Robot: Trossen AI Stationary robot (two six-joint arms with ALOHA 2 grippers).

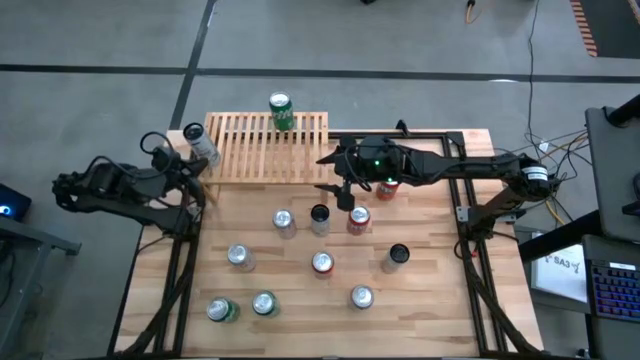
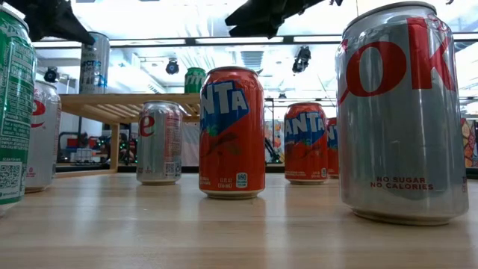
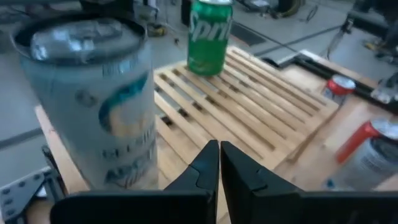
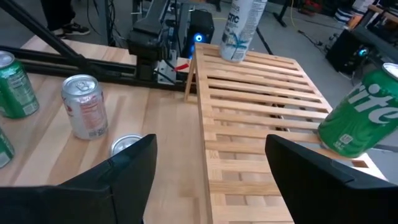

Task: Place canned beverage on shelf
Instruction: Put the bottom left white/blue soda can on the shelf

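Bright ceiling lights (image 2: 172, 66) glare behind the low view; the left wrist's near can (image 3: 93, 99) is blurred.

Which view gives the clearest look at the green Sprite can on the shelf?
The left wrist view: the green Sprite can stands upright on the shelf, label readable. The high view shows its lid and green side, at the rack's far edge. The right wrist view cuts it off at the picture's edge. The low view shows only its upper part, far behind other cans.
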